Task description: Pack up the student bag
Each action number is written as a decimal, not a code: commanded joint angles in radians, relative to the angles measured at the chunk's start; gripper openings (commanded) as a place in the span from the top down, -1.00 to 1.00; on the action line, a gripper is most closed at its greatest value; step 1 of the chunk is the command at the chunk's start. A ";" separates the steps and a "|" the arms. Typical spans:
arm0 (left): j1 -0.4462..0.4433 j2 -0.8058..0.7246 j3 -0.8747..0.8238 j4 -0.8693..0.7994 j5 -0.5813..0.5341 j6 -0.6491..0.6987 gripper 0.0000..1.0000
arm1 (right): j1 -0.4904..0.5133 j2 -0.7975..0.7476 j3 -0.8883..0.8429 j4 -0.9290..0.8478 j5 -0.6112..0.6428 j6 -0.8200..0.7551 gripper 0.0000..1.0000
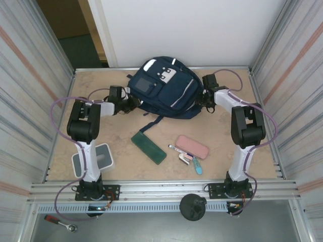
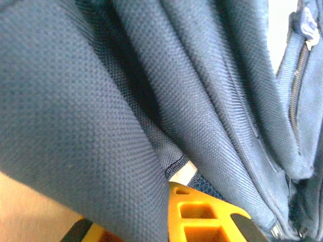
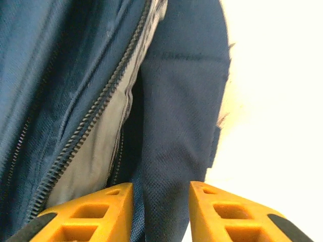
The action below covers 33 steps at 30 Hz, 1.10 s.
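From above, the backpack (image 1: 164,91) lies at the back middle of the table (image 1: 121,151), its front pockets and white patch facing up; a strap trails off its near edge toward the arms. The left gripper (image 1: 132,104) is against the bag's left side and the right gripper (image 1: 204,99) against its right side; from this height the jaws cannot be read. Nearer the arms lie a flat dark-green booklet (image 1: 149,147), its corner at the end of the bag's strap, a pink pouch (image 1: 192,146) and, just beside the pouch, a pen (image 1: 177,149) and a few small items too small to tell; a white box (image 1: 96,157) stands beside the left arm's base.

On the left wrist, thick folds of the backpack (image 2: 75,101) hang close to the lens; a zip (image 2: 298,85) runs down at the far right. The left gripper (image 2: 136,219) is closed tight, with a fold of the navy cloth caught between the yellow fingers (image 2: 202,219) — one finger mostly covered by it.

On the right wrist, the backpack (image 3: 176,101) shows an unzipped seam, its teeth (image 3: 96,116) running diagonally with grey lining (image 3: 96,156) beside them. The right gripper (image 3: 161,212) has its yellow fingers (image 3: 96,214) a narrow way apart, one on each side of a hanging navy flap that fills the gap — whether they press on it I cannot tell.
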 commanded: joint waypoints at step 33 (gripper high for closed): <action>-0.137 -0.312 -0.311 0.246 -0.028 -0.216 1.00 | 0.291 -0.065 -0.145 0.132 0.254 -0.180 0.26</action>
